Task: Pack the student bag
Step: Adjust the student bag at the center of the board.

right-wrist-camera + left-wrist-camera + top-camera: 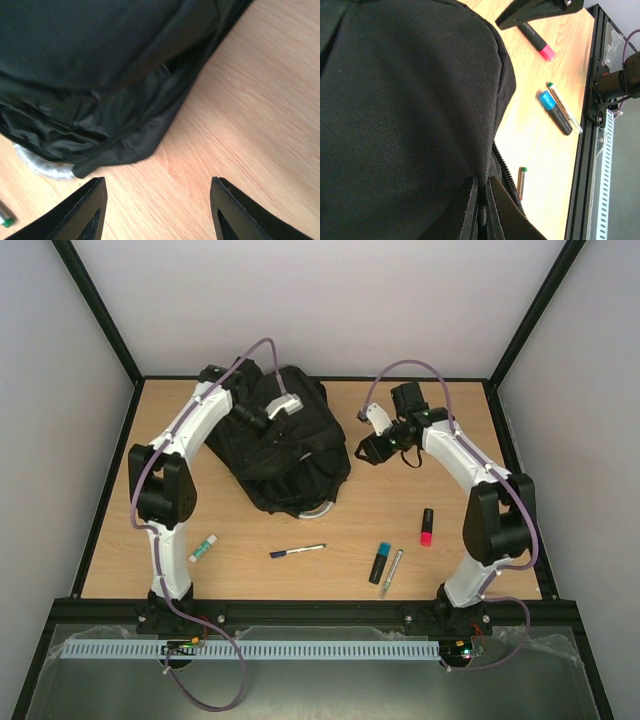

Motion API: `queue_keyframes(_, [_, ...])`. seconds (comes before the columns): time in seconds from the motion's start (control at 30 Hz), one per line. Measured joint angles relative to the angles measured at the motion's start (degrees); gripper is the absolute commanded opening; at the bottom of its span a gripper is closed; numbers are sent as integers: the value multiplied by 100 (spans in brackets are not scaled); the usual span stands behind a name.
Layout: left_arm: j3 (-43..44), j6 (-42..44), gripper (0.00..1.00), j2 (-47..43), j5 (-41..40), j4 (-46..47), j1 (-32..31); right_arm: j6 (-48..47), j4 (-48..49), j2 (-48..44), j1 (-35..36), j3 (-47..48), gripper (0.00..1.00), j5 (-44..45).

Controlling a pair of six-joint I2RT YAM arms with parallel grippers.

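From overhead, the student bag (285, 445) sits slumped on the far half of the wooden table (480, 540), with an arm on either side of it. The left gripper (256, 417) reaches onto the top of the bag. The right gripper (368, 452) hangs just beside the bag's right flank, clear of the fabric.

Only the left wrist camera settles the left gripper (481, 210). Its two dark fingers (469, 207) are pressed together, pinching a fold of the bag's cloth just beside a zip track. Only the right wrist camera shows the right gripper (157, 210) properly: its jaws stand wide apart over bare wood with nothing between them, short of the bag's lower corner.

The bag is black woven fabric, soft and creased, bulging in the middle. A zip runs along its sagging lower edge, and a grey-white loop handle (318, 508) pokes out from under its near side.

Everything else lies nearer the arm bases than the bag does:
- A small white tube with a green cap (203, 548) is to the near left of the bag.
- A dark pen (297, 551) lies straight in front of it.
- A blue highlighter (381, 562) touches or nearly touches a slim pale pen (392, 572) to the near right.
- A pink highlighter (426, 527) is a little farther right.

Pale, plain walls enclose the table on three sides, with black frame bars (100, 310) running up the corners.
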Motion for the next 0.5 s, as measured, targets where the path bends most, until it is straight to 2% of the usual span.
queue_keyframes(0.2, [-476,-260,9,0,-76,367,-197,649,-129,525,7,317,64,-660])
queue_keyframes(0.4, [-896,-719,37,2,-669,831,-446,1141,-144,1086,9,557,66,-807])
queue_keyframes(0.5, [-964,-990,46,4,-1113,999,-531,1244,-225,1182,7,560,66,-750])
